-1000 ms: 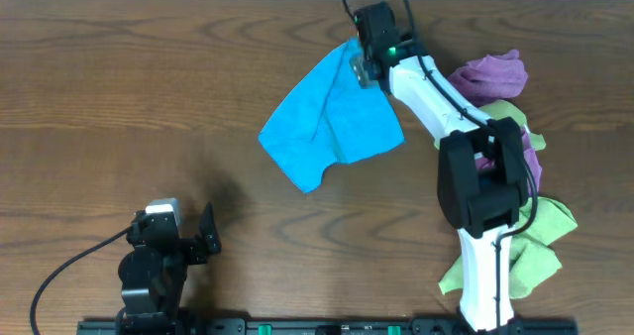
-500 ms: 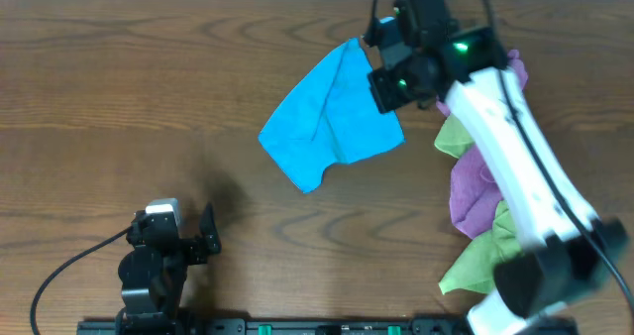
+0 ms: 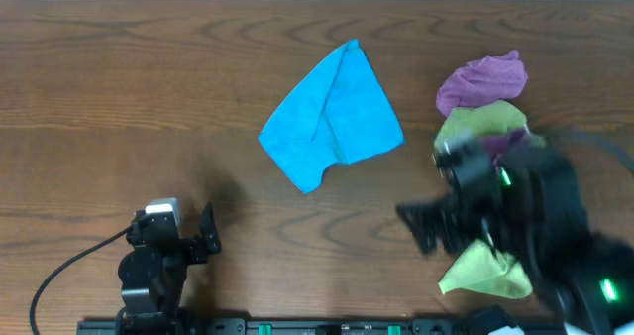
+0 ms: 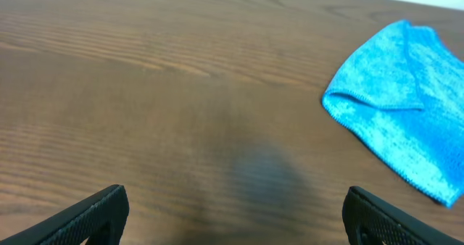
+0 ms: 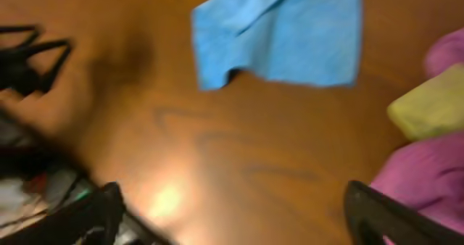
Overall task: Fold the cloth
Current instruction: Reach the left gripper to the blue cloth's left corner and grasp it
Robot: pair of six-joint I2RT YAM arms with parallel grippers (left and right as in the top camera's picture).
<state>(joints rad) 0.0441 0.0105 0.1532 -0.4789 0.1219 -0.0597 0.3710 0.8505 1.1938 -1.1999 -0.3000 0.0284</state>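
Observation:
A blue cloth [image 3: 332, 117] lies folded on the wooden table, back of centre; it also shows in the left wrist view [image 4: 406, 107] and the right wrist view [image 5: 283, 31]. My left gripper [image 3: 206, 238] rests open and empty at the front left, far from the cloth. My right gripper [image 3: 426, 226] is blurred with motion at the front right, open and empty, well clear of the blue cloth. Its fingers spread wide in the right wrist view [image 5: 232, 216].
A pile of cloths sits at the right: a purple one [image 3: 482, 77], a green one [image 3: 475, 122] below it, and another green one [image 3: 490, 271] near the front edge, partly under the right arm.
My right gripper let go of the blue cloth at the back and swung fast toward the front right. The blue cloth lies still. The left arm has not moved.

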